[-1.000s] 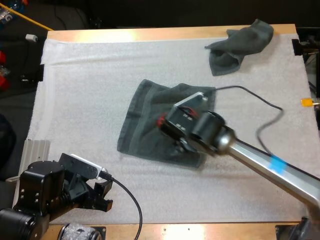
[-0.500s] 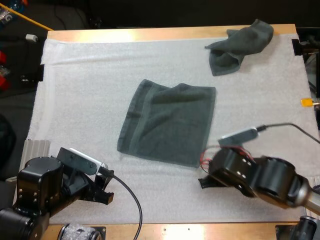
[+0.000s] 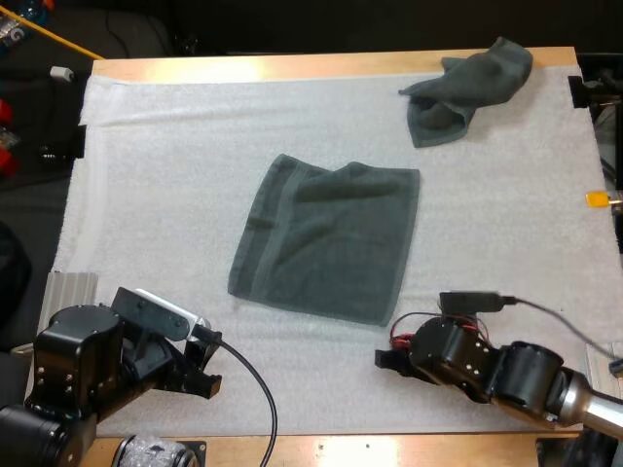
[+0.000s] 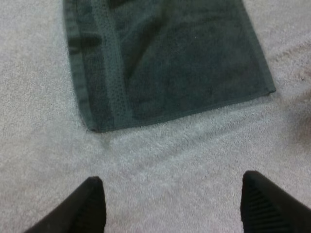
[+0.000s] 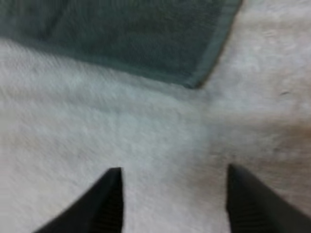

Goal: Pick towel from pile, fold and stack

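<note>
A dark grey-green towel [image 3: 326, 243] lies spread flat in the middle of the white mat [image 3: 175, 175], with a slight ridge near its far edge. A second towel [image 3: 467, 88] sits crumpled at the mat's far right corner. My left gripper [image 3: 200, 375] hovers high at the near left, open, with the flat towel's [image 4: 165, 63] near left corner just ahead of its fingers [image 4: 92, 206]. My right gripper [image 3: 389, 358] hovers low at the near right, open, a little short of the towel's [image 5: 126, 34] near right corner.
A ribbed metal block [image 3: 68, 292] lies at the mat's left edge beside my left arm. The wooden table edge [image 3: 389, 449] runs along the front. Bare mat surrounds the flat towel on all sides.
My right arm has drawn back from over the flat towel to the near right and dropped low beside its corner. The left arm and both towels have stayed put.
</note>
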Action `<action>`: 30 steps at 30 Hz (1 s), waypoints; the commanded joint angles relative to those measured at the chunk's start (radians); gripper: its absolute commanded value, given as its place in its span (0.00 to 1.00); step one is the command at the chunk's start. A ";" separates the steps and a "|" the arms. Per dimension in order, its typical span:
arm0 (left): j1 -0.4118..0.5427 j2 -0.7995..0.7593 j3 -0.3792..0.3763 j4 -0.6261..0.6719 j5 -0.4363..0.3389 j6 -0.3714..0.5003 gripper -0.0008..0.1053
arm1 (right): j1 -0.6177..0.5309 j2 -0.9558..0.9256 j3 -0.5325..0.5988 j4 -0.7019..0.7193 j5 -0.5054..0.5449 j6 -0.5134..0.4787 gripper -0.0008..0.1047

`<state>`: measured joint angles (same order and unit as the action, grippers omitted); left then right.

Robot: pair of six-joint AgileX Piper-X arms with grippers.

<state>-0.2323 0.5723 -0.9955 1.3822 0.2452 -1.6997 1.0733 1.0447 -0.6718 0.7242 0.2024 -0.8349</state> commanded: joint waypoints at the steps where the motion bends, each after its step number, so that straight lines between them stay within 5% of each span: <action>1: -0.003 -0.005 0.002 0.002 -0.009 0.000 0.55 | -0.013 0.006 0.023 -0.058 -0.005 0.054 0.49; 14: -0.003 -0.005 0.002 0.011 -0.009 -0.008 0.55 | -0.177 0.219 0.154 -0.479 -0.178 0.237 0.49; 30: -0.003 -0.005 0.002 0.065 -0.009 -0.008 0.55 | -0.178 0.476 0.154 -0.788 -0.176 0.444 0.47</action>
<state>-0.2323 0.5723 -0.9939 1.4411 0.2452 -1.6997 0.8994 1.5112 -0.5178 -0.0624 0.0267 -0.3978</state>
